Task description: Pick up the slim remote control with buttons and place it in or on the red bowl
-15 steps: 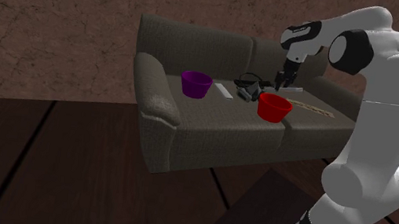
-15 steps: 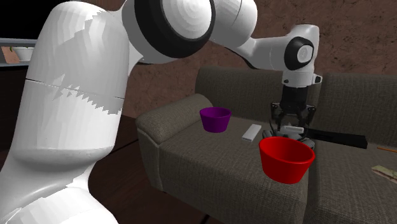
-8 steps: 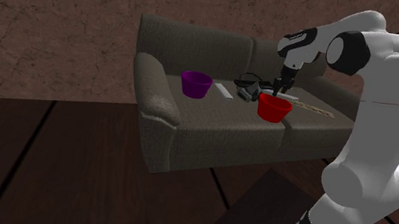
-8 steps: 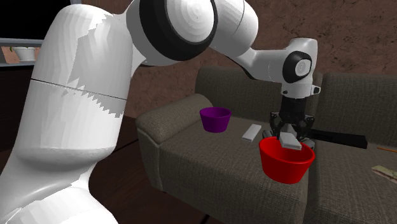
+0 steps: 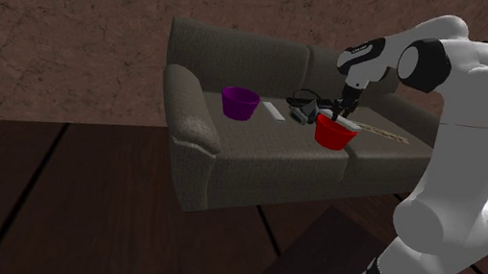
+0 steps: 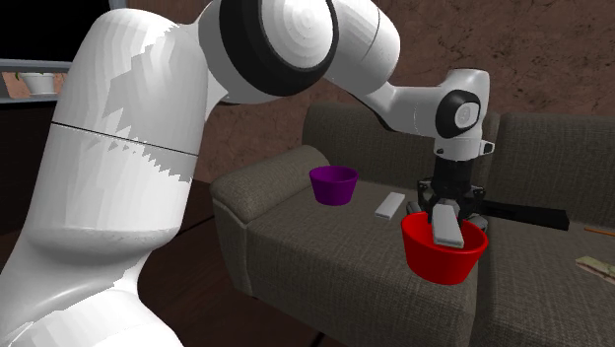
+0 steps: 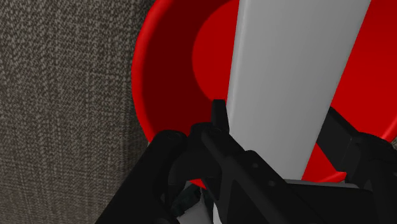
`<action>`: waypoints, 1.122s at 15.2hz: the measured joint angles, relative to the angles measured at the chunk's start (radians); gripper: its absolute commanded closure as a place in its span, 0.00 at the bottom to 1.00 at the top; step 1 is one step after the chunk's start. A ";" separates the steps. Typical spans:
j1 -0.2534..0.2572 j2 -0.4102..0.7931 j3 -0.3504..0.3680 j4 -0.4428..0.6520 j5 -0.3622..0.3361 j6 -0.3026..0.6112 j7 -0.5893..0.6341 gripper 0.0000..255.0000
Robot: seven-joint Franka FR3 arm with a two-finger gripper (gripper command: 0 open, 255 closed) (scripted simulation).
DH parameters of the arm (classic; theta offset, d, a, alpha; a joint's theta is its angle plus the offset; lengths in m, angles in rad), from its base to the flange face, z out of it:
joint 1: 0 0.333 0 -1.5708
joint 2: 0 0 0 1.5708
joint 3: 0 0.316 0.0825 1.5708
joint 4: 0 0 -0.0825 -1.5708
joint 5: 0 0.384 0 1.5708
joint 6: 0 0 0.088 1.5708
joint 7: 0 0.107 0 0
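The red bowl (image 5: 334,134) (image 6: 443,249) stands on the grey sofa's seat (image 6: 335,246), near its front edge. My gripper (image 5: 341,109) (image 6: 445,200) hangs just over the bowl, shut on a slim, plain light-grey remote (image 6: 448,226) (image 7: 292,83). The remote tilts down from the fingers and its lower end dips inside the bowl's rim. In the wrist view the black fingertips (image 7: 219,116) clasp the remote's sides, with the bowl's red inside (image 7: 165,76) beneath it. No buttons are visible on it.
A purple bowl (image 5: 239,102) (image 6: 333,184) stands nearer the sofa's armrest (image 5: 190,105). A flat white slim thing (image 5: 273,113) (image 6: 390,204) lies between the two bowls. A dark tangled object (image 5: 301,105) and a long black bar (image 6: 522,212) lie behind the red bowl.
The gripper has come down and slightly forward with the remote. The remote, which was above the bowl's far rim, now reaches into the bowl. The grip stays shut.
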 measured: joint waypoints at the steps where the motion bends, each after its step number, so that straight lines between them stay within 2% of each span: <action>1: 0.000 0.000 0.000 0.000 0.000 0.000 0.000 1.00; 2: 0.000 0.000 0.000 0.000 0.000 0.000 0.000 0.00; 8: 0.001 0.001 0.001 -0.001 0.000 0.000 0.000 0.00; 12: 0.000 -0.027 -0.006 0.056 -0.012 -0.082 0.006 0.00; 17: 0.003 -0.036 -0.007 0.074 -0.017 -0.109 0.011 0.00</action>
